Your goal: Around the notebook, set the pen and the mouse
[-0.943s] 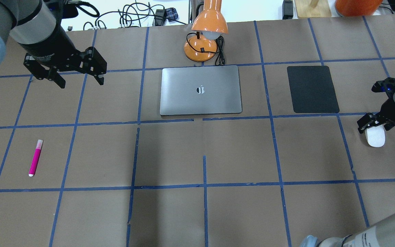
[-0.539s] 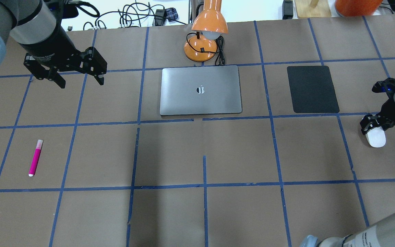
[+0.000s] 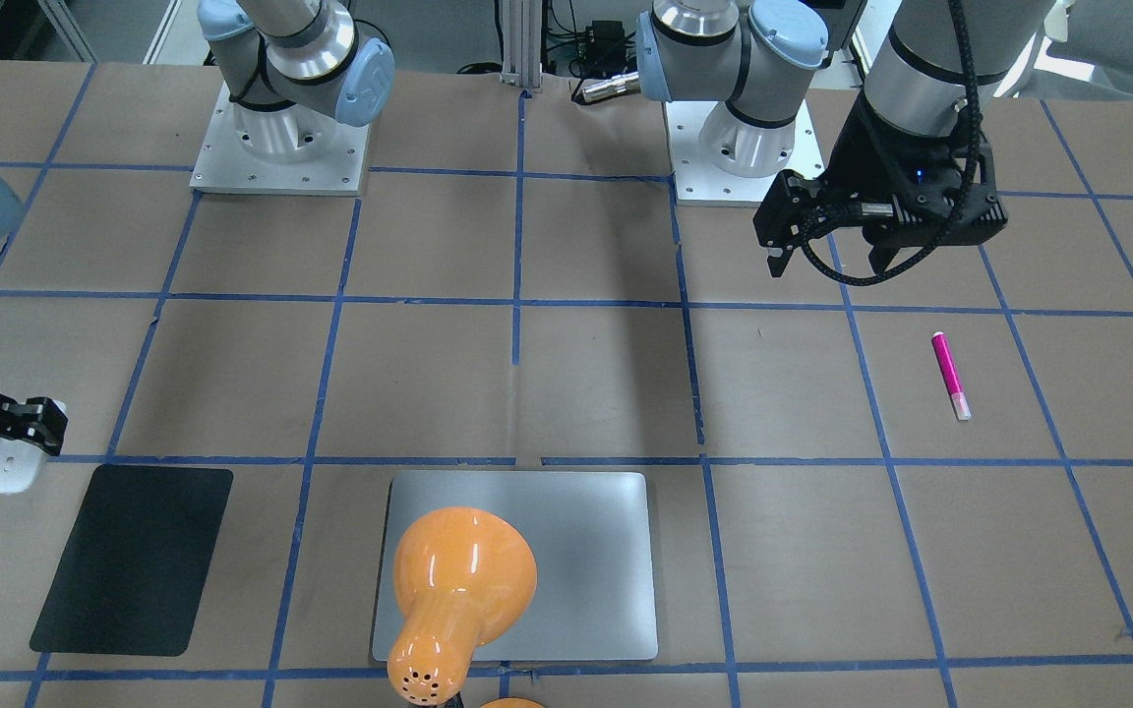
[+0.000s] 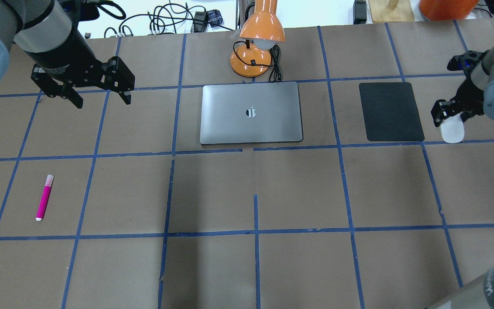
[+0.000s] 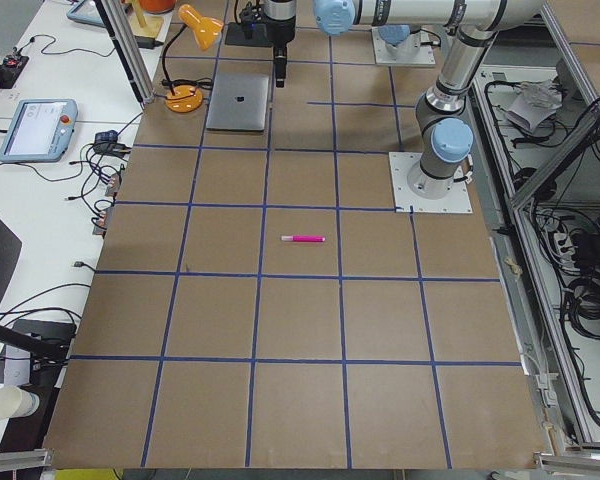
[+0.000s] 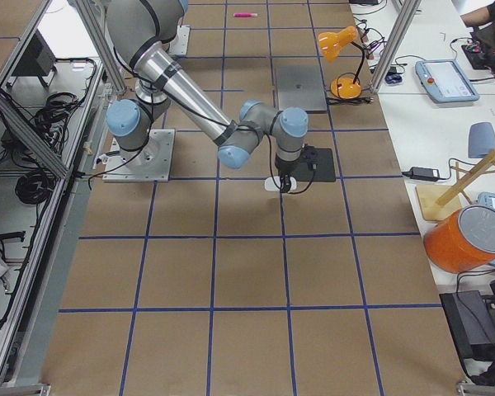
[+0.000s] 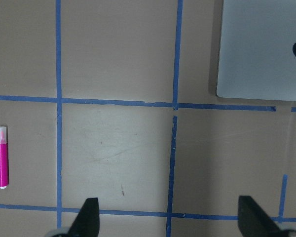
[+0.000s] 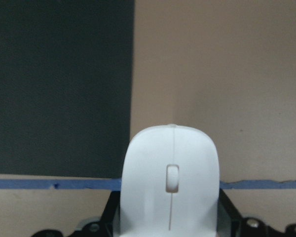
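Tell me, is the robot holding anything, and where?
Yes. The right end effector grips the white mouse by the sides of its middle. The left end effector is open and empty.

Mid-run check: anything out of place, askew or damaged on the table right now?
Nothing serious. The notebook lies flat and square, the pen lies intact, and the right gripper holds the mouse beside the black pad. Only blemish: a small gap in the blue tape line beside the notebook.
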Robot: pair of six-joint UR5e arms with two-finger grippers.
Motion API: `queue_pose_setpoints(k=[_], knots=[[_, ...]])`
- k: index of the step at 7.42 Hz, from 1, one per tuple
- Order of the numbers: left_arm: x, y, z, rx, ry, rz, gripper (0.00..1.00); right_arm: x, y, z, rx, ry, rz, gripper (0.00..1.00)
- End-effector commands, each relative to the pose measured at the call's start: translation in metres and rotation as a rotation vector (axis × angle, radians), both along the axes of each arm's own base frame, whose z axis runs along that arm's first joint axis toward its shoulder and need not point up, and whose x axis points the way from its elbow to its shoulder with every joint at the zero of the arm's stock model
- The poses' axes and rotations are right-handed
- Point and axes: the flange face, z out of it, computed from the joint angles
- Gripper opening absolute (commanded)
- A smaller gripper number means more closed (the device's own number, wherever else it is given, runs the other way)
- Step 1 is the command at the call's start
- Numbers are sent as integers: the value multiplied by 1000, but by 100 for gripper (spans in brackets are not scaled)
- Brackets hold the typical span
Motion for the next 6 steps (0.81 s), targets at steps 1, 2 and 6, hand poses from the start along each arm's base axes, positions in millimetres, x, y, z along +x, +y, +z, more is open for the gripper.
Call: queue_pose_setpoints(k=[1,2,6], knots=[[-1,0,0,1,2,-1,100,70,-43,-29,16,-15,-54,21],[-1,1,0,-1,1,-1,100,78,-63,-47,-1,-14,-45,21],[0,1,1,-2,0,0,100,86,-70,-65,25,-25,-25,61]])
